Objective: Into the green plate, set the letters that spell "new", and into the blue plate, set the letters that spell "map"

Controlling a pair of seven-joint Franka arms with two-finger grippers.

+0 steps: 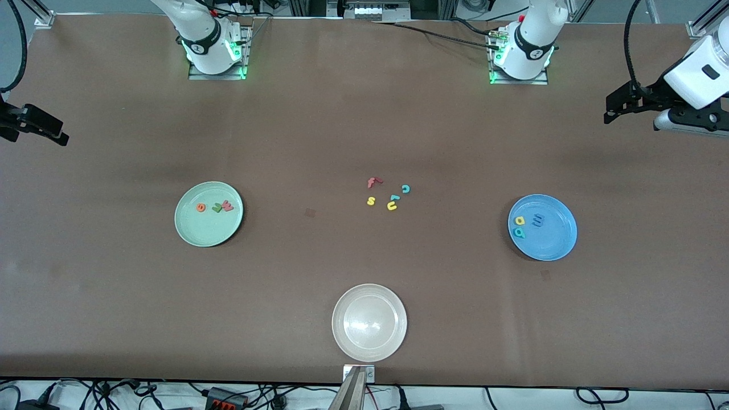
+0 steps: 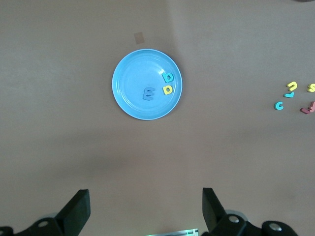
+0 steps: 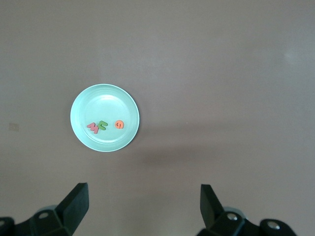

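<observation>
n, e, w (image 1: 214, 207) in green plate (image 1: 193, 230) | m, a, p (image 1: 527, 223) in blue plate (image 1: 555, 242) | my left fingers (image 2: 142, 211) wide, empty, over left arm's counter end | my right fingers (image 3: 142, 209) wide, empty, over right arm's end

Left arm drawn back high at its own end of the bench, left pincer (image 1: 612, 111) wide open and empty, right arm likewise withdrawn at its end, right pincer (image 1: 54, 134) wide open, empty

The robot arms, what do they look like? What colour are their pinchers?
Both arms are glossy white with black rings and green lights glowing at their bases. The left gripper and the right gripper are black with two flat fingers. Black cables trail near the bases.
</observation>
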